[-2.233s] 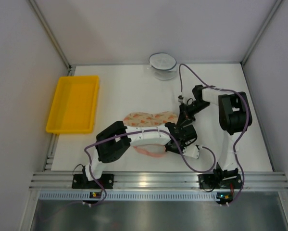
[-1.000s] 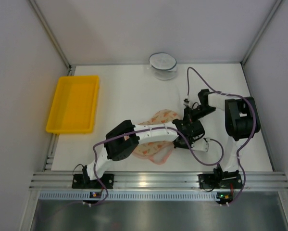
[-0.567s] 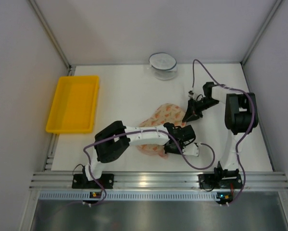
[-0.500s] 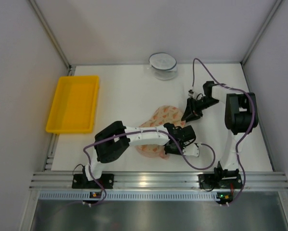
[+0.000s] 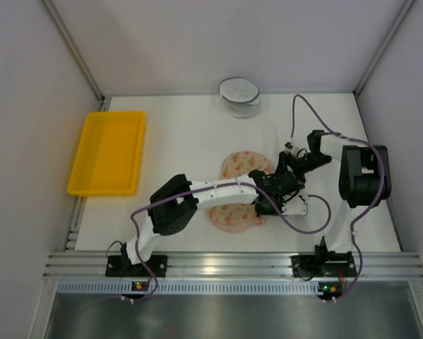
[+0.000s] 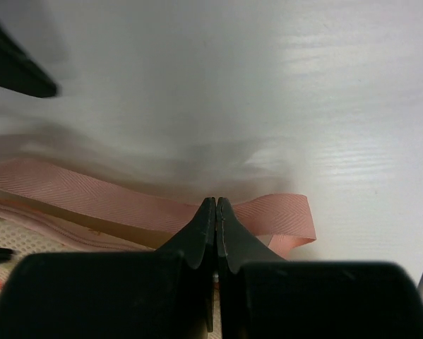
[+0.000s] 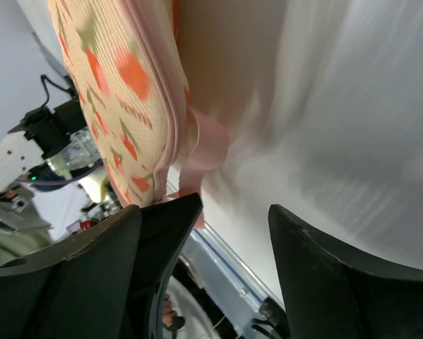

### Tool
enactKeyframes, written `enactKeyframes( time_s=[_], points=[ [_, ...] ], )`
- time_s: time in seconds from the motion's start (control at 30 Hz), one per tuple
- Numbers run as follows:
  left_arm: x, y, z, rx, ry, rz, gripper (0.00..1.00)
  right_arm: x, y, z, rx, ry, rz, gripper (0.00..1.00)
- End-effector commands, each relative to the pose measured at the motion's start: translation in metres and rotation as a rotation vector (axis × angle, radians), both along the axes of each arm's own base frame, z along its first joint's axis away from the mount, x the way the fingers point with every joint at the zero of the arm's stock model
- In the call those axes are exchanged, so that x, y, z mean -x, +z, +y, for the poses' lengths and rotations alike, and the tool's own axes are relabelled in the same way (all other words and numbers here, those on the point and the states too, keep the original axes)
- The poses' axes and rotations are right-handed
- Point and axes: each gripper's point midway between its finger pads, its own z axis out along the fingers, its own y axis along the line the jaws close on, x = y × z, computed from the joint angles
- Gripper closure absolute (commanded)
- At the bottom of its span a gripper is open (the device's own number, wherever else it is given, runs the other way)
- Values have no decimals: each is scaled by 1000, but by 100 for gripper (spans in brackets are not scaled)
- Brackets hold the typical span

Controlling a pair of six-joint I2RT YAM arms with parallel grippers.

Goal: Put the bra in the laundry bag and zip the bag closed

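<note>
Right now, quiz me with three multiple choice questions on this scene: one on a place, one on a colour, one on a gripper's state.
1. Where is the yellow tray?
A. at the table's left edge
B. at its right edge
C. at its far edge
2. What colour is the laundry bag's zip edging?
A. blue
B. pink
C. black
3. How is the right gripper?
A. shut
B. out of view
C. open
Answers: 1 A, the top view shows it along the left edge; 2 B, a pink seam runs along the printed fabric; 3 C, a wide gap shows between its fingers.
</note>
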Motion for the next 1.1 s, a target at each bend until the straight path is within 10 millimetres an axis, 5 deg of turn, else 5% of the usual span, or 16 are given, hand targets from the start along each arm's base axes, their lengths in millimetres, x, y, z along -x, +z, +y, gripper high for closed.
enactKeyframes(
  time_s=[0.0, 0.3, 0.33, 0.43, 0.57, 0.9, 1.07],
  points=[
    [-11, 12, -18, 57, 20, -9, 100, 17, 12, 16, -104, -14, 17, 27],
    [-20, 17, -38, 99, 36, -19, 100, 17, 1, 54, -153, 37, 56, 38],
    [-20, 19, -39, 102, 36, -20, 100, 16, -1, 55, -143, 40, 54, 53],
    [-19, 18, -36, 97, 35, -17, 100, 9, -4, 58, -126, 42, 42, 76],
    [-6, 13, -22, 73, 22, 19, 100, -7, 1, 59, -121, 34, 10, 98],
    [57, -1, 20, -11, -88, 93, 100, -50, 9, 57, -117, 44, -83, 100],
    [63, -3, 20, -14, -82, 113, 100, -50, 11, 59, -114, 74, -99, 100]
  ],
)
